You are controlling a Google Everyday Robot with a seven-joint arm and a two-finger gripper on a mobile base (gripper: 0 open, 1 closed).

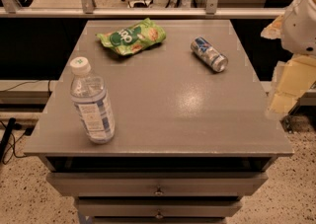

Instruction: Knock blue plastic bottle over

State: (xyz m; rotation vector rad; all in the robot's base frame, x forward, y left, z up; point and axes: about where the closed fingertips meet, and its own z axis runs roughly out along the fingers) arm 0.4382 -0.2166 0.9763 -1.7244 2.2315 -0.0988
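The blue plastic bottle (92, 102) is a clear water bottle with a white screw cap and a blue-and-white label. It stands upright near the front left corner of the grey table (177, 104). My gripper (287, 89) hangs at the right edge of the view, just past the table's right edge and far from the bottle. It holds nothing that I can see. The white arm (302, 18) rises above it at the top right.
A blue-silver can (209, 54) lies on its side at the back right of the table. A green snack bag (132, 36) lies at the back centre-left. Drawers (158, 184) sit under the tabletop. A rail and office chairs are behind the table.
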